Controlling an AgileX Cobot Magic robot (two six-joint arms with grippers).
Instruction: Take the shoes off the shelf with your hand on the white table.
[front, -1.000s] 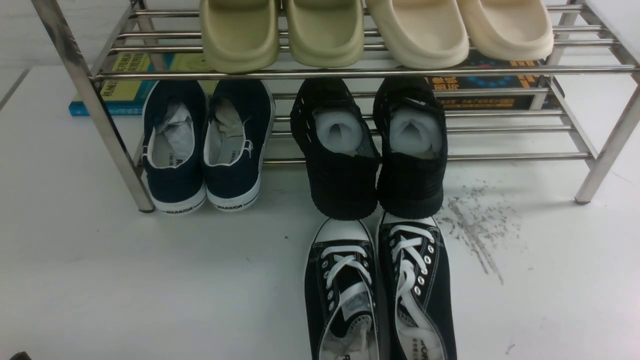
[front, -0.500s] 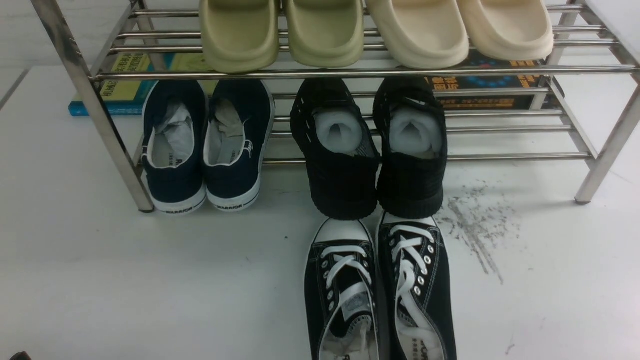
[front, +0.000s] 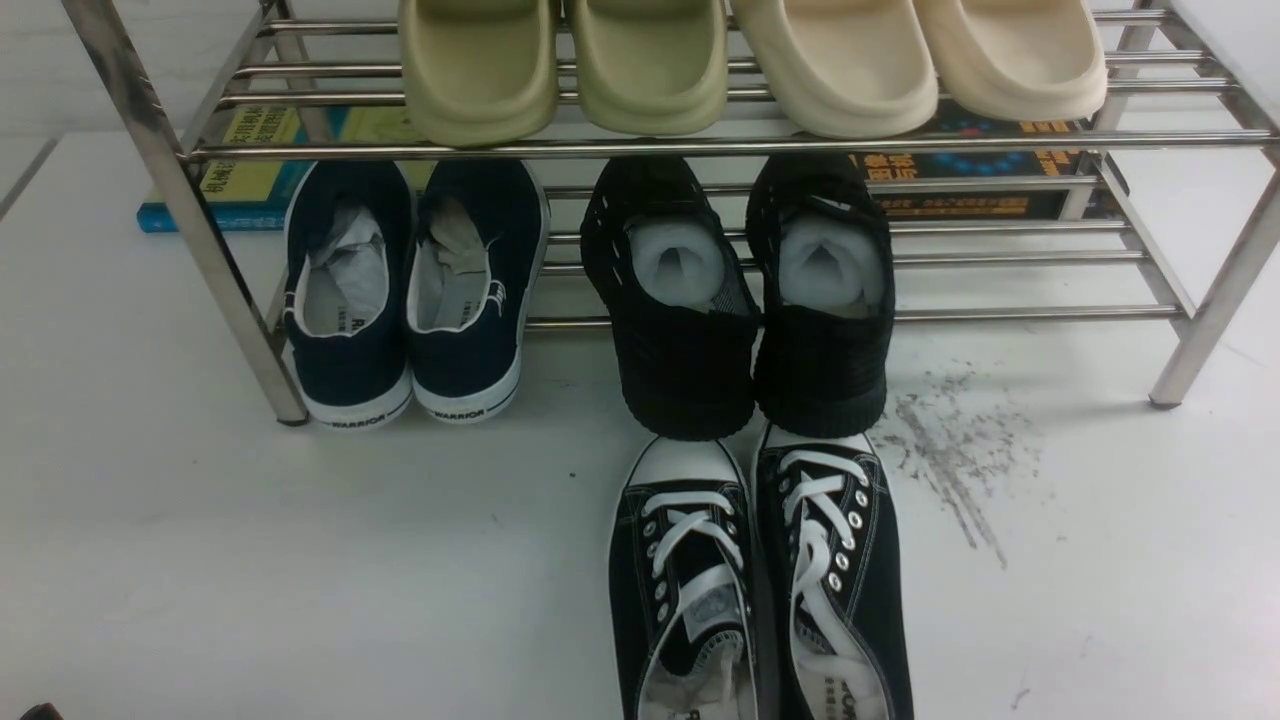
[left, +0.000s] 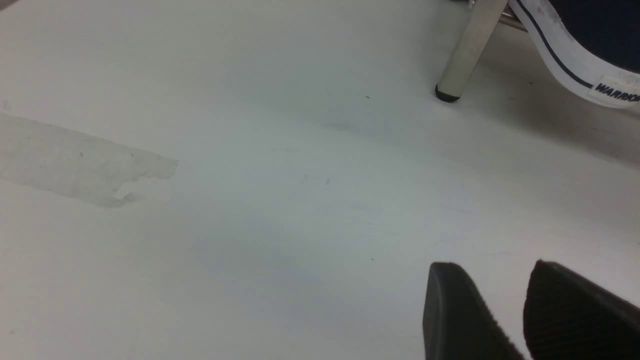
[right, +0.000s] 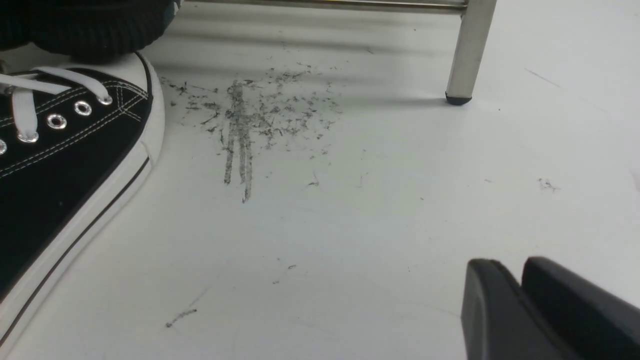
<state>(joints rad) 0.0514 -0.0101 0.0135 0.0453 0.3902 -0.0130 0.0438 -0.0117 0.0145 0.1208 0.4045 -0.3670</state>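
The black canvas sneakers with white laces stand side by side on the white table, toes pointing at the silver shelf and touching the heels of the all-black shoes. One sneaker's toe shows in the right wrist view. My left gripper hangs low over bare table near a shelf leg, its fingers a little apart and empty. My right gripper is slightly open and empty, over the table beside the scuff streaks. Neither gripper shows in the front view.
Navy WARRIOR shoes and all-black perforated shoes sit on the lower tier. Green slippers and cream slippers sit on the top tier. Books lie behind the shelf. A pale tape mark is on the table.
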